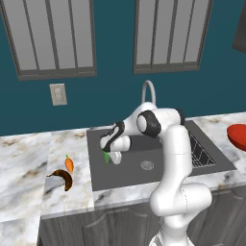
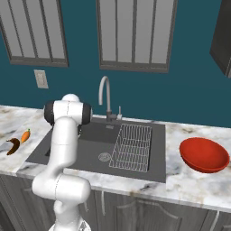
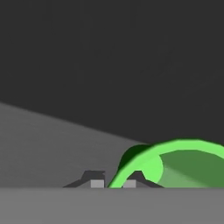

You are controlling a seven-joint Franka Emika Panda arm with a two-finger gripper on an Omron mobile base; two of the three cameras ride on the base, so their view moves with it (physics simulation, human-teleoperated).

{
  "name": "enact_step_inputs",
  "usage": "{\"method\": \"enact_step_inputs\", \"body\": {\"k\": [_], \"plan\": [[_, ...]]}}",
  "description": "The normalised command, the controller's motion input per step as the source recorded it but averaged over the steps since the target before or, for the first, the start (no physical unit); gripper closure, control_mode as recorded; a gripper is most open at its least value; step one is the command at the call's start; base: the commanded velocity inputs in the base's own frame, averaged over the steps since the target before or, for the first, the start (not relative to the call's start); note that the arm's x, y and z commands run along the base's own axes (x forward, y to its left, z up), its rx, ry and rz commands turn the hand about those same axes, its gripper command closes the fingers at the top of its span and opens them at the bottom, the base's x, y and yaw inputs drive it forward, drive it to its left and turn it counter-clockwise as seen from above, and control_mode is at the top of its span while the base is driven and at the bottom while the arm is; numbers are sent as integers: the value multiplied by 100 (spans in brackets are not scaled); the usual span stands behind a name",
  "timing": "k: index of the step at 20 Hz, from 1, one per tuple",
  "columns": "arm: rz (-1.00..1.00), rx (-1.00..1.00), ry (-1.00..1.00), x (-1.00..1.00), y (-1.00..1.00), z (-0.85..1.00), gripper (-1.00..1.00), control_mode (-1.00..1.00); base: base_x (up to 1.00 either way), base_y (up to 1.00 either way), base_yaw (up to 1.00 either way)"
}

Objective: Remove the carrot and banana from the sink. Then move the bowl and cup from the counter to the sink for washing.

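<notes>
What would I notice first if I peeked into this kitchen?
Probably the big white robot arm bending over the dark sink, its end effector shut on a bright green cup held low over the basin. Next, the wide red bowl on the marble counter right of the sink. On the left counter lie a tiny orange carrot and a dark brown banana.

Even, flat rendered light, sharp throughout, soft shadows, no glare or blur.

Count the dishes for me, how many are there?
2. The red bowl sits on the counter right of the sink. The green cup is pinched in the gripper over the sink.
</notes>
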Motion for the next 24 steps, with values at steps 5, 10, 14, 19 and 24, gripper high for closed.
{"method": "enact_step_inputs", "body": {"k": [5,10,14,19,24], "plan": [[0,-3,16,0,-1,-9,100,-100,0,0,0],[0,-6,6,0,0,-17,100,-100,0,0,0],[0,-5,0,0,0,-19,-100,-100,0,0,0],[0,-2,0,0,0,-12,-100,-100,0,0,0],[0,0,0,0,-4,0,-100,-100,0,0,0]]}}
